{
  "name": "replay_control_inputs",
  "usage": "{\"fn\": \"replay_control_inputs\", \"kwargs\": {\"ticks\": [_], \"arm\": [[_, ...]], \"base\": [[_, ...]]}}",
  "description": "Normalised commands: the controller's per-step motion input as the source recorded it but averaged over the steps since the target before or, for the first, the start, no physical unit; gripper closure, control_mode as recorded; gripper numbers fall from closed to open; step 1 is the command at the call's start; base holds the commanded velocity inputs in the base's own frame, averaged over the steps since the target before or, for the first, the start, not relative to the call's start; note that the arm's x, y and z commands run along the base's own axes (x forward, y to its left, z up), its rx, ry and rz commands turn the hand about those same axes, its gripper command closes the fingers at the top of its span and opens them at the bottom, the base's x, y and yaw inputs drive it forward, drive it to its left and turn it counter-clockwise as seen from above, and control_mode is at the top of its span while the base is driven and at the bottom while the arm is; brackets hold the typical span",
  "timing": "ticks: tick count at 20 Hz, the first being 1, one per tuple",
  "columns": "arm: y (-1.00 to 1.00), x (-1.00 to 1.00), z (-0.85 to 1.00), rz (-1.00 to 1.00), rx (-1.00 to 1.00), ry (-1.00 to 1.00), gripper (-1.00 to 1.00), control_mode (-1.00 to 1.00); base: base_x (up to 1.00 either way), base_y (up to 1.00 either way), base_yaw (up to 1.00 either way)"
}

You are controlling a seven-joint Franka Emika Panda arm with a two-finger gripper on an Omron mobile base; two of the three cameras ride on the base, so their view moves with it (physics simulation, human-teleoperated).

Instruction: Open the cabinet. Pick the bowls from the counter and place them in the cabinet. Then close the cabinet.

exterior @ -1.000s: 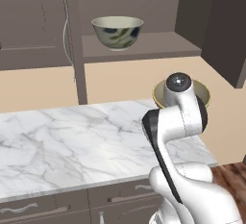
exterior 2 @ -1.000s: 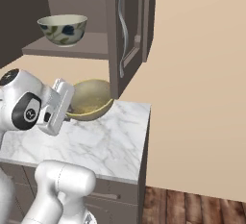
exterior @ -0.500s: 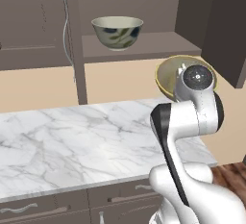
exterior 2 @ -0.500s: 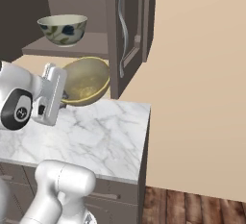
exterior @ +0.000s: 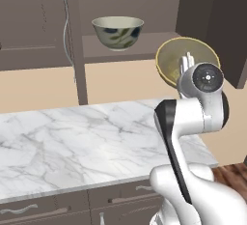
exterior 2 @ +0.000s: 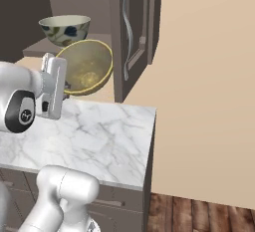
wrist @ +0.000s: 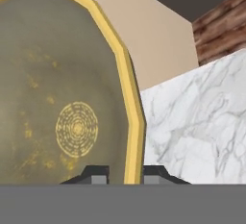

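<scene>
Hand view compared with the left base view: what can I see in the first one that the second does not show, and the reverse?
Hand view: the ring pattern at the bottom of the yellow bowl, and the two fingertips clamped on either side of its rim.

Left base view: the grey-cream bowl standing on the shelf of the open cabinet, and the drawers below the counter.

Both: the yellow bowl held tilted in the air, and the marble counter.
</scene>
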Motion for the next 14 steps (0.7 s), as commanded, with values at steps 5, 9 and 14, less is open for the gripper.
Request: {"fn": "replay_control_inputs", "kwargs": {"ticks": [5,9,14], "arm": [[0.0,0.23,0.4,0.01,0.0,0.0,1.0,-1.0],[0.0,0.16,0.41,0.0,0.0,0.0,1.0,-1.0],[-0.09,0.08,0.38,0.02,0.0,0.0,1.0,-1.0]], "base": [[0.0,0.0,0.0],[0.0,0.0,0.0],[0.0,0.0,0.0]]}}
